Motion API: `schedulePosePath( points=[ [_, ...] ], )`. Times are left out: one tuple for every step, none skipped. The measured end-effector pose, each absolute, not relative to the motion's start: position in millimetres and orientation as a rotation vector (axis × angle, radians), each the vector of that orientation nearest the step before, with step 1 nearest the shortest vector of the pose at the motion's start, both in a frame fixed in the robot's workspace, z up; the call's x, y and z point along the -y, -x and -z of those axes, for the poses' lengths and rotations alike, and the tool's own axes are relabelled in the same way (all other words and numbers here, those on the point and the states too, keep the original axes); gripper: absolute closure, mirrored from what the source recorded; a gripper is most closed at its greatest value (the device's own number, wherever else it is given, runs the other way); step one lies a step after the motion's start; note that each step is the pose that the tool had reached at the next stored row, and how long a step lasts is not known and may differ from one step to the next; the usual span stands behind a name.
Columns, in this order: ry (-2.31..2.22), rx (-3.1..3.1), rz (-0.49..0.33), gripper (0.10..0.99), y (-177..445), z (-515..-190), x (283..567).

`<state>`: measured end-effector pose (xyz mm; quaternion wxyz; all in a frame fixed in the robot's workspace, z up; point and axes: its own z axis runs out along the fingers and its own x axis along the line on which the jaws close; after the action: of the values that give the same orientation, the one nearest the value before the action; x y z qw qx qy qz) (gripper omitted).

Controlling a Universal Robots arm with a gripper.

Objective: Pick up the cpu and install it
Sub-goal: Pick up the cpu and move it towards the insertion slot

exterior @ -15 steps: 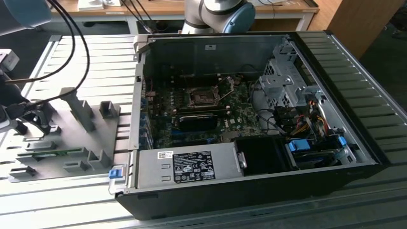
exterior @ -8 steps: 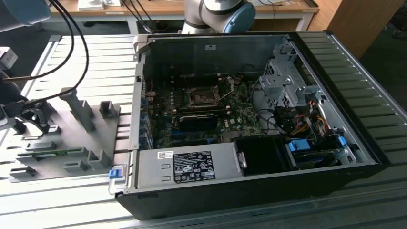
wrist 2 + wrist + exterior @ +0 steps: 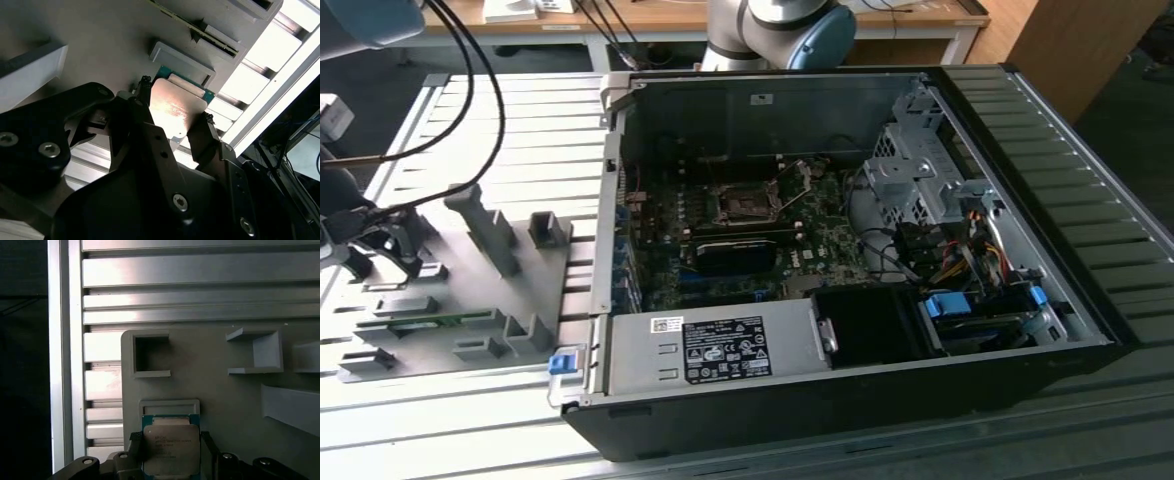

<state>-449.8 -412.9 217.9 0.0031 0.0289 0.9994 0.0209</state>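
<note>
First wrist view: the cpu (image 3: 171, 447) sits with its shiny metal top facing the camera, just beside a shallow grey nest frame (image 3: 170, 406) on the fixture plate (image 3: 225, 390).
My tool: my gripper (image 3: 171, 454) straddles the chip, one black finger on each of two opposite side edges.
Finger state: in the second wrist view the fingers (image 3: 200, 137) look pressed against the edges of the cpu (image 3: 175, 107), so I judge that I am pinching it, not standing spread around it.
Lifted or not: I cannot tell whether the chip is clear of the plate or resting on it. Its green board edge lies close against the nest frame.
Chip's shape: close to square, with no long axis worth the name. What counts is that my grip runs across it from side to side, and the two free edges point toward the nest and back toward my wrist.
Where I am in the room: in the exterior view my tool is at the exterior view's left, over the grey plate (image 3: 467, 290) with its upright blocks.
Relation that matters: the black socket (image 3: 744, 206) lies on the motherboard inside the open computer case (image 3: 1067, 180), toward the exterior view's right of my tool and well apart from it, with the case wall between.
Task as it stands: chip gripped at the fixture, socket not filled.
</note>
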Motion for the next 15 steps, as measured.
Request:
schedulePosePath(
  points=[
    [-0.091,-3.133,-0.065,0.541,449.8,-218.5,412.9],
    [-0.091,-3.133,-0.065,0.541,449.8,-219.0,412.8],
    [-0.091,-3.133,-0.065,0.541,449.8,-219.6,412.8],
    [-0.091,-3.133,-0.065,0.541,449.8,-220.3,412.9],
    [-0.091,-3.134,-0.065,0.541,449.8,-221.1,412.9],
    [-0.091,-3.133,-0.065,0.541,449.8,-221.7,412.9],
    [-0.091,-3.133,-0.065,0.541,449.8,-222.2,412.9],
    [-0.091,-3.133,-0.065,0.541,449.8,-222.8,412.9],
    [-0.091,-3.133,-0.065,0.541,449.8,-223.4,412.9],
    [-0.091,-3.134,-0.065,0.541,449.8,-224.0,412.8],
    [-0.091,-3.133,-0.065,0.541,449.8,-224.6,412.9],
    [-0.091,-3.134,-0.065,0.541,449.8,-225.3,412.9],
    [-0.091,-3.133,-0.065,0.541,449.8,-225.9,412.9],
    [-0.091,-3.133,-0.065,0.541,449.8,-226.5,412.8],
    [-0.091,-3.133,-0.065,0.541,449.8,-227.0,412.9]
  ],
)
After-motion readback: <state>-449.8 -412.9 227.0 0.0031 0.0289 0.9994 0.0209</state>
